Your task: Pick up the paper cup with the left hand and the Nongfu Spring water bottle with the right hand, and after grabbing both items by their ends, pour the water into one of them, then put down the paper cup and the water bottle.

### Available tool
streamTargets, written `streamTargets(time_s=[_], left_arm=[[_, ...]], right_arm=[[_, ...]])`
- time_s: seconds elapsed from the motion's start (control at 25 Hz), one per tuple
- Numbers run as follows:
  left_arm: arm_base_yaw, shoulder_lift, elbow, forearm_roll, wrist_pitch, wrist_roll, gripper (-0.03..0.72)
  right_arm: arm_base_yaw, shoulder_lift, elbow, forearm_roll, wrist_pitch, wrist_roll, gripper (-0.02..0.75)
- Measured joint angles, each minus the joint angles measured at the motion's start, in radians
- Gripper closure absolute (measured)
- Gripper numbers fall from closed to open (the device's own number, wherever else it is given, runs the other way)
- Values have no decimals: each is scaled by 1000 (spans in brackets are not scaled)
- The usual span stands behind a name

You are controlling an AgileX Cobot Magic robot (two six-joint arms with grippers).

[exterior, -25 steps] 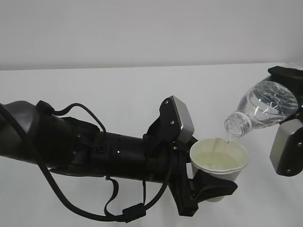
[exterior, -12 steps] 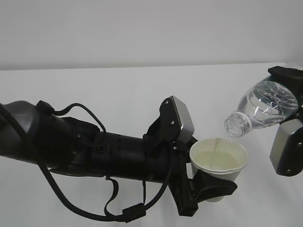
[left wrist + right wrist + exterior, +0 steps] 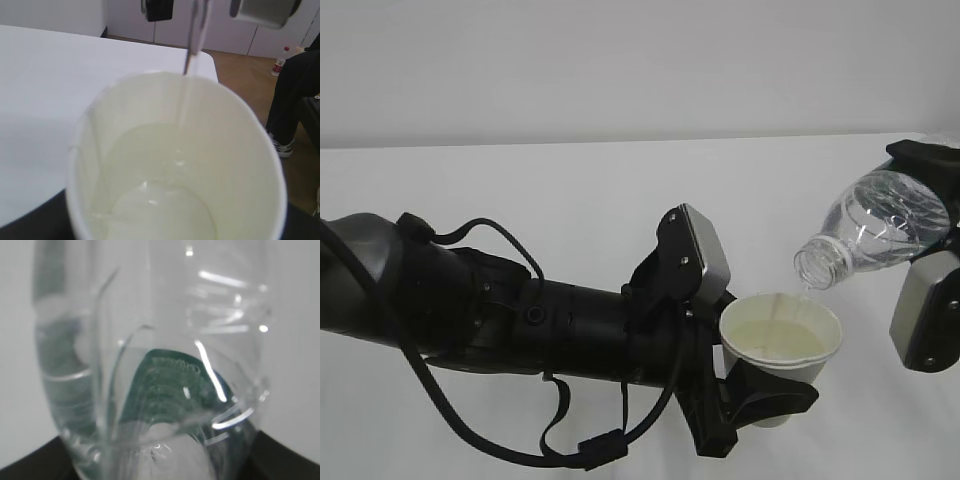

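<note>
The paper cup (image 3: 781, 342) sits at lower right of centre in the exterior view, upright, mouth open to the camera, raised off the white table (image 3: 570, 200). The left hand (image 3: 760, 400) grasps it low on the body: one black finger (image 3: 775, 393) wraps under the near side of the cup, and the silver-grey block of that arm stands just behind the rim at its upper left. The cup holds a pool of water (image 3: 776, 340) that reads pale yellowish against the cream lining. In the left wrist view the cup (image 3: 240, 150) fills nearly the whole frame, and a thin clear stream (image 3: 192, 45) drops from the top edge into the liquid (image 3: 165, 195) below.

The Nongfu Spring water bottle (image 3: 875, 228) lies above and to the right of the cup, tilted with its uncapped neck pointing down-left. The neck hangs just over the cup's far rim, not touching it; the stream runs between them. The right hand (image 3: 930, 240) is clenched on the bottle's base end at the right edge of the frame, black fingers above and grey side plate below. The right wrist view shows the ribbed clear bottle (image 3: 150, 365) close up, water inside it and the dark green label (image 3: 175, 385) visible through the plastic.

The left arm, with looping black cables, stretches across the lower left of the exterior view.
</note>
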Motion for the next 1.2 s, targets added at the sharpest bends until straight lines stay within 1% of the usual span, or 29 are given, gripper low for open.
streamTargets(time_s=[0.36,0.48,0.64,1.12,1.2], left_arm=[[0,0,0,0,27,0,215],[0,0,0,-24,29,0,215],[0,0,0,-62,29,0,215],[0,0,0,-100,-29,0,216],[0,0,0,-101,-30,0,215]], right_arm=[[0,0,0,-11,0,112,311],[0,0,0,-21,0,170,311],[0,0,0,-23,-2,292,311],[0,0,0,-23,-2,646,311],[0,0,0,-23,-2,727,311]])
